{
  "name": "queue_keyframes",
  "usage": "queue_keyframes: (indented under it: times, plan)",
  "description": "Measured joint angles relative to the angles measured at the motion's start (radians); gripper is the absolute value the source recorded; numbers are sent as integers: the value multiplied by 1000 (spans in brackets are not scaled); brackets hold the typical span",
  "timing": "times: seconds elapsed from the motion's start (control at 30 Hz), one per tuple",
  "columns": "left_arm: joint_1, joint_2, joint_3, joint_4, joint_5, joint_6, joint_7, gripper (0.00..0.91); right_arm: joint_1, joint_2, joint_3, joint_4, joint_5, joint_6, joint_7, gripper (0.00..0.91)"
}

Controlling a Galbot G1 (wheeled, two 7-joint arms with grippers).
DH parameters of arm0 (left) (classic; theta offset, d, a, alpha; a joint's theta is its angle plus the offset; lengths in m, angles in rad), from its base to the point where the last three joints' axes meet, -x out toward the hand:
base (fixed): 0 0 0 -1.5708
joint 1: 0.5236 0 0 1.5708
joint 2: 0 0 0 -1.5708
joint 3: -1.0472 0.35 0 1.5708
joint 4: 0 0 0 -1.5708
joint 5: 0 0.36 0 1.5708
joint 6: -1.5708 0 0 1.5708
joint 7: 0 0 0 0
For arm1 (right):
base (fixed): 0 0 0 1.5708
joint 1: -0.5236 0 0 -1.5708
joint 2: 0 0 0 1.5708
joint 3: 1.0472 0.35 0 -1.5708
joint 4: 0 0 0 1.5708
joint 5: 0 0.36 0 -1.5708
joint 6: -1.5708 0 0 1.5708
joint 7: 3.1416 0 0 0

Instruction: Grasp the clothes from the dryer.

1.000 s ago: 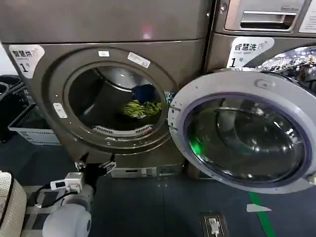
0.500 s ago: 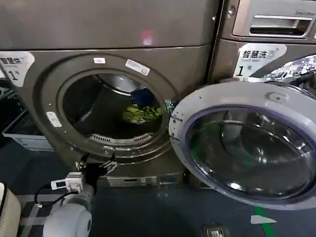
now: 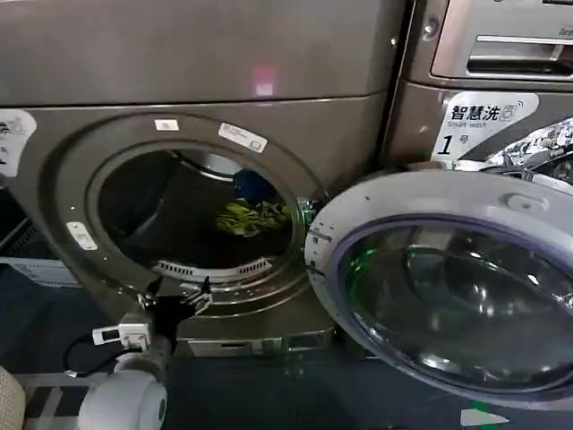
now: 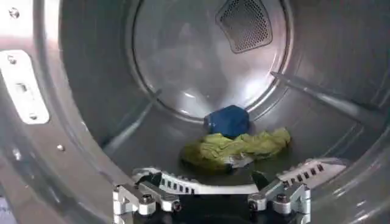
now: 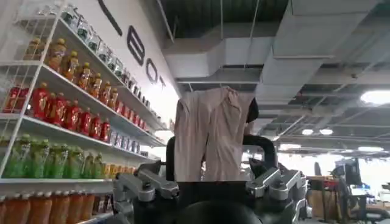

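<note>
The dryer (image 3: 269, 134) stands with its round mouth wide open. Its glass door (image 3: 448, 287) is swung out to the right. The clothes (image 3: 252, 215) lie on the drum floor toward the back right, a yellow-green piece (image 4: 234, 148) with a dark blue piece (image 4: 226, 120) behind it. My left gripper (image 3: 175, 300) hangs open just below the mouth's lower rim; in its wrist view, the left gripper (image 4: 207, 180) faces the clothes from a distance with nothing between its fingers. My right gripper (image 5: 205, 164) is open and points away into the room.
A twin machine (image 3: 483, 116) with a shiny drum stands to the right, partly behind the open door. A pale basket (image 3: 31, 267) sits at the far left. In the right wrist view, a pale beige cloth (image 5: 210, 137) hangs on a dark frame, beside shelves of bottles (image 5: 61, 115).
The dryer has grown larger and slid left in the head view, so I have moved closer. The left gripper now sits nearer the mouth's lower rim. The clothes have not moved.
</note>
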Motion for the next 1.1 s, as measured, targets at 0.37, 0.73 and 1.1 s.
queue_keyframes:
  times: [0.37,0.73,1.1]
  plan:
    - [-4,-2,2,7,0,0,1,907,2,7,-6,2,-1,1,-2,907]
    - [-21,-5,3,25,5,0,1,907,-6,10,-1,-3,-3,11,-5,907]
    - [-109,-15,5,113,33,0,-1,907,-21,17,14,-12,0,29,-10,907]
